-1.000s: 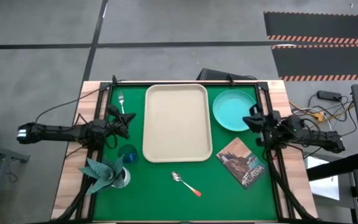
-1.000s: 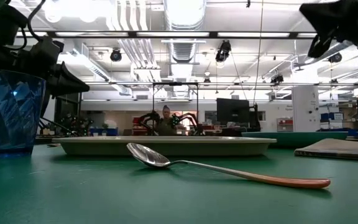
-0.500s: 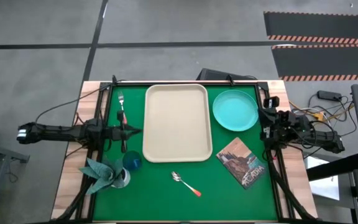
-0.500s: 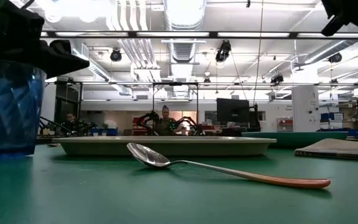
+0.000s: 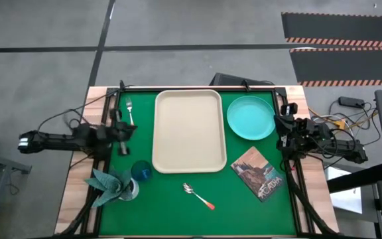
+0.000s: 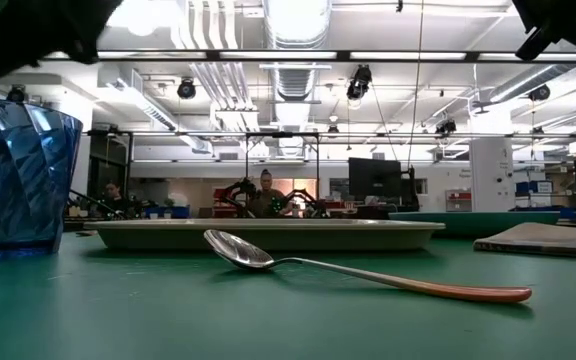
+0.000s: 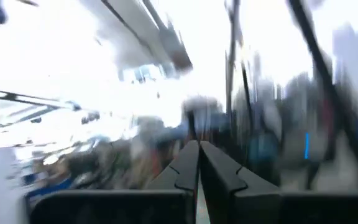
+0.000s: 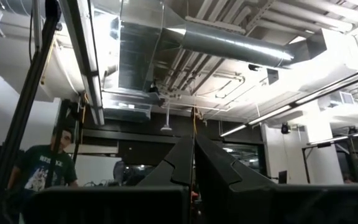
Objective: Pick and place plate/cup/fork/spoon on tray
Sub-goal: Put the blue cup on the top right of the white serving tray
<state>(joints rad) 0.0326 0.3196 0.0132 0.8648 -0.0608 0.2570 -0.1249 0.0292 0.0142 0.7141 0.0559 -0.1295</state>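
The beige tray point(image 5: 188, 131) lies mid-table. The turquoise plate point(image 5: 251, 117) lies flat to its right. The fork point(image 5: 130, 109) lies flat left of the tray's far end. The dark-blue cup point(image 5: 140, 171) stands upright on its base near the tray's near left corner, and also shows in the low view point(image 6: 18, 180). The spoon point(image 5: 197, 195) lies bowl-up in front of the tray. My left gripper point(image 5: 122, 126) is shut and empty between fork and cup. My right gripper point(image 5: 282, 126) is shut and empty at the plate's right rim.
A pale pot with a teal-leaved plant stands left of the cup. A brown picture-covered book point(image 5: 258, 172) lies near the tray's near right corner. Both wrist views look up at the room's ceiling. People show in the room beyond the table.
My left gripper reached toward the tray above the cup, then drew back toward the table's left edge and tipped upward. The cup has slid a little toward the near edge. My right gripper has drawn back from over the plate's rim toward the table's right edge.
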